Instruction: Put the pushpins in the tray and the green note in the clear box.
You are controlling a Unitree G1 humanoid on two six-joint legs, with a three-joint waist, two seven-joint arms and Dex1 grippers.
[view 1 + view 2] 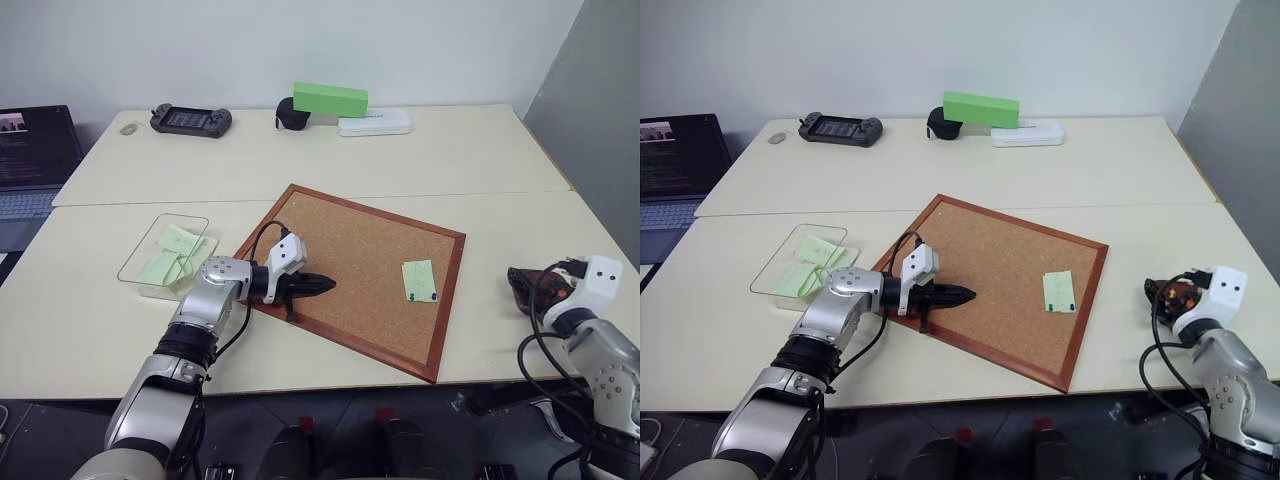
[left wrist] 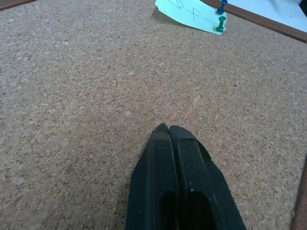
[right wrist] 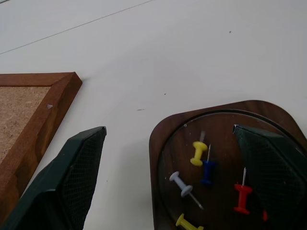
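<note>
Green note [image 2: 194,15] with unreadable scribble; left end effector [image 2: 169,129] closed, empty; right end effector [image 3: 170,158] wide, empty.

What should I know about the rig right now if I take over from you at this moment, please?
Left tool: shut, empty, hovering over the corkboard.
Right tool: open, empty, above the tray.
Done: several pushpins (yellow, blue, white, red) lie in the tray; some green slips are already in the clear box.
Left: one green note is on the corkboard with two pins at its edge. Those pins go in the tray, then the note into the clear box.
</note>
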